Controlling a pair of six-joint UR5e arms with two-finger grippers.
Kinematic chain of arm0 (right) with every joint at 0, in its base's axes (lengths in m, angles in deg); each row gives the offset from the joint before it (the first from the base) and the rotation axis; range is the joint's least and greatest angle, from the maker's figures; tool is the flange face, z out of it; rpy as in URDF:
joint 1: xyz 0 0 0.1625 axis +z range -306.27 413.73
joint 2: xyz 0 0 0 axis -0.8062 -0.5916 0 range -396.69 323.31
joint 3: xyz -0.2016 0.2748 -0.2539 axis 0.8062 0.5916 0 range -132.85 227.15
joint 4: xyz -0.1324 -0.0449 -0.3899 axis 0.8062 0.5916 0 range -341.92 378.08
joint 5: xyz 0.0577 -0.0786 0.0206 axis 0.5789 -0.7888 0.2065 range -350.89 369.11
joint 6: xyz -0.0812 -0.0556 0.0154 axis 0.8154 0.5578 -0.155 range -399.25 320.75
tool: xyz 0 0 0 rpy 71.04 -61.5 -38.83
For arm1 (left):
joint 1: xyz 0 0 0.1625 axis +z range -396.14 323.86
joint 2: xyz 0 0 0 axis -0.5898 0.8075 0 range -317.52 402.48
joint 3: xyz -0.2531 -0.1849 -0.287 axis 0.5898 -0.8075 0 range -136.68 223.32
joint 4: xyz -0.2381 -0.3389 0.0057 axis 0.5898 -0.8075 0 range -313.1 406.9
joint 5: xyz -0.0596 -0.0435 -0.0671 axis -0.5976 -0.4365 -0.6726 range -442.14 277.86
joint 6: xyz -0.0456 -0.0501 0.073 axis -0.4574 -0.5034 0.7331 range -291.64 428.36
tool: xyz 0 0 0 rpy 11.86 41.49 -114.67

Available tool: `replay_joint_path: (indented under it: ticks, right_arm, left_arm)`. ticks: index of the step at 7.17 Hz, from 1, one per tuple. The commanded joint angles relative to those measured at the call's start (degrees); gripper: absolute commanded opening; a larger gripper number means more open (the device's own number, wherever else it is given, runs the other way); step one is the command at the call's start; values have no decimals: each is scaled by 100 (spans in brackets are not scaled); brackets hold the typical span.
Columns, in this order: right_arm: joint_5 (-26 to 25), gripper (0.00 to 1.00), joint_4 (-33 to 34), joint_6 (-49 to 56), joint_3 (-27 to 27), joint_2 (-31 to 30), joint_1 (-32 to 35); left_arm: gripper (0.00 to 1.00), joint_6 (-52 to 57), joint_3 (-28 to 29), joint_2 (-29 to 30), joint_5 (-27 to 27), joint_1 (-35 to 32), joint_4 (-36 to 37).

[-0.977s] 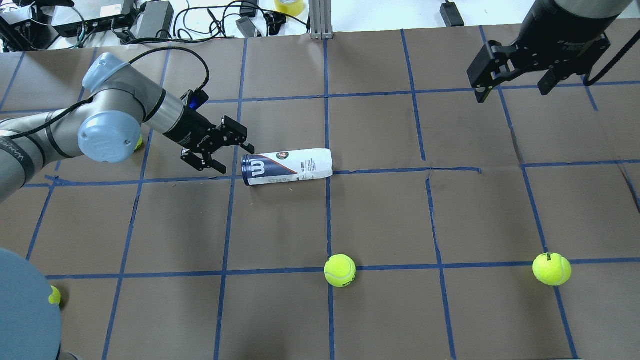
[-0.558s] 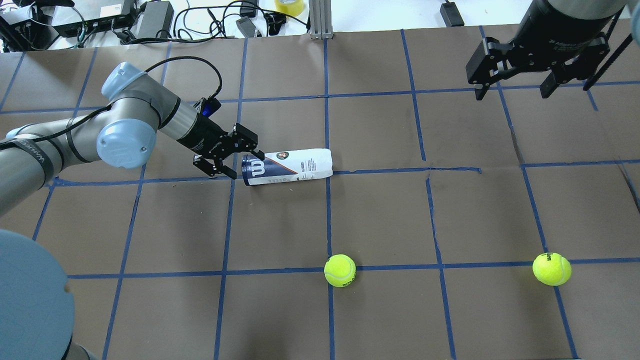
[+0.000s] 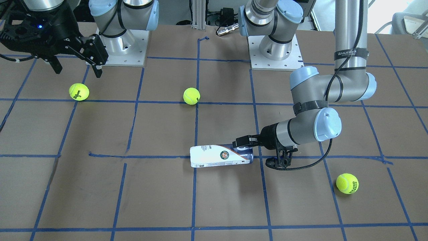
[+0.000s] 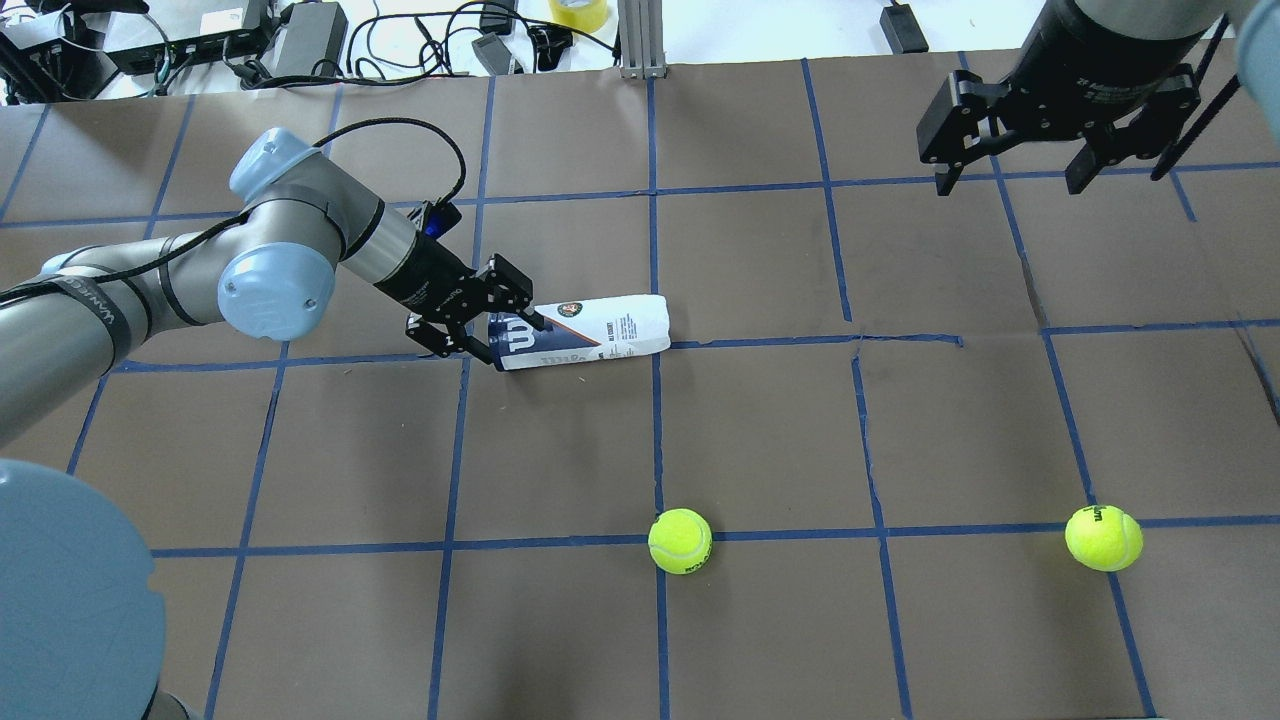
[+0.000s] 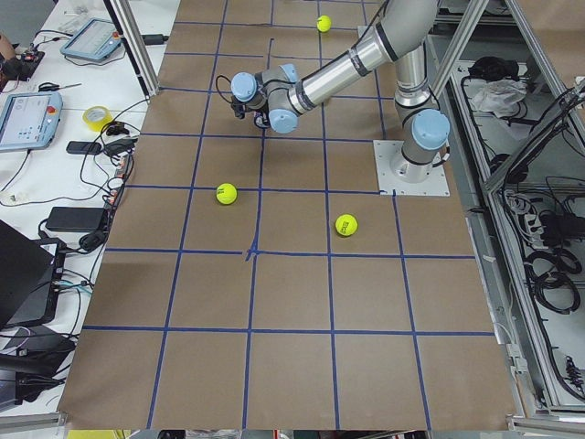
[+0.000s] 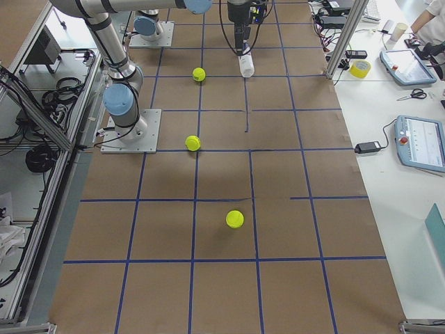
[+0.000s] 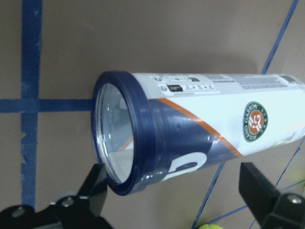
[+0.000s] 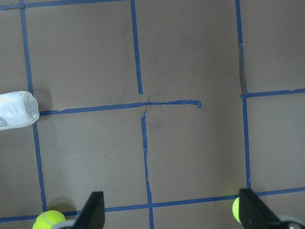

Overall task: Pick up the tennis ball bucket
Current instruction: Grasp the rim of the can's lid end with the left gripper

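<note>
Tennis ball bucket (image 4: 600,335), a slim cylindrical can that is half white and half navy blue with a dark rim, lies on its side on the brown paper counter (image 4: 760,430), across one of the blue tape grid lines and left of the middle in the overhead view. The black two-finger left gripper (image 4: 510,340) is at its navy end with the jaws open, one finger just off the lid end and the other over the can's body, so I take the step in hand to be the grasp itself, with the lift not yet begun. The next move looks like closing the jaws at a slant on the can near its navy end and then raising it. Because the hold would sit near one end, it would need a firm squeeze so that the far white end does not sag or swing. The long axis lies flat on the counter and runs roughly across the robot's front. The navy end, with its clear lid, points toward the robot's left, and the white end points right and slightly away from the robot. The right gripper (image 4: 1008,180) hangs over the far right of the counter, well apart, with its jaws open and empty. Two loose yellow-green tennis balls (image 4: 680,541) rest nearer the robot, well apart from the can.
</note>
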Motion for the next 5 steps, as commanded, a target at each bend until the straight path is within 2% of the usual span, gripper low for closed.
replay_joint_path:
  ticks: [1, 2, 3, 4, 5]
  right_arm:
    - [30, 100, -13, 102, 3, 11, 113]
    - [21, 100, -22, 261, 3, 3, 113]
    - [21, 100, -22, 280, -6, 11, 113]
    - [12, 100, -22, 280, -14, 11, 113]
    - [12, 100, -22, 280, -23, 20, 113]
  left_arm:
    - [37, -39, 54, -19, 17, 4, 6]
    - [21, -143, 63, -36, 17, 4, 6]
    - [15, -144, 63, -28, 43, 4, 6]
    - [17, -144, 63, -19, 122, 4, 6]
    - [14, -136, 72, -19, 114, 4, 6]
